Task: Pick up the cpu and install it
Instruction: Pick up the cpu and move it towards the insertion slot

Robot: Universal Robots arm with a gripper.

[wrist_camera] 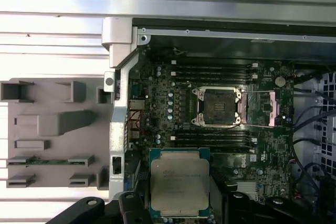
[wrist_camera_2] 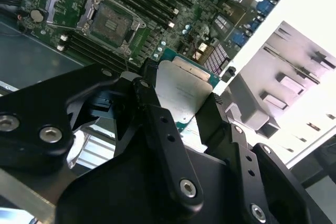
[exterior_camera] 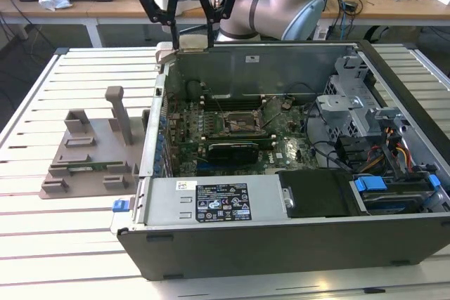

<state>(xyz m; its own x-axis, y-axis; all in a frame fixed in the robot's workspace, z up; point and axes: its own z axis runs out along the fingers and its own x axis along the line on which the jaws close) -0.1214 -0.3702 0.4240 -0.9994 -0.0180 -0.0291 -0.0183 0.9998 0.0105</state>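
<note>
Over the open computer case, the cpu sits clamped between fingers.

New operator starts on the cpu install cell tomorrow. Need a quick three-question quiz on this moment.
1. True or false: the cpu already sits in the socket.
2. What is the gripper shut on? A) a graphics card B) the cpu C) a memory stick
3. Fill in: in the exterior view, the grey parts holder stands on the ___ side of the case.

Key
1. False: the socket is open and empty, and the cpu is in the gripper, clear of it.
2. B
3. Left (the exterior view's left)
</note>
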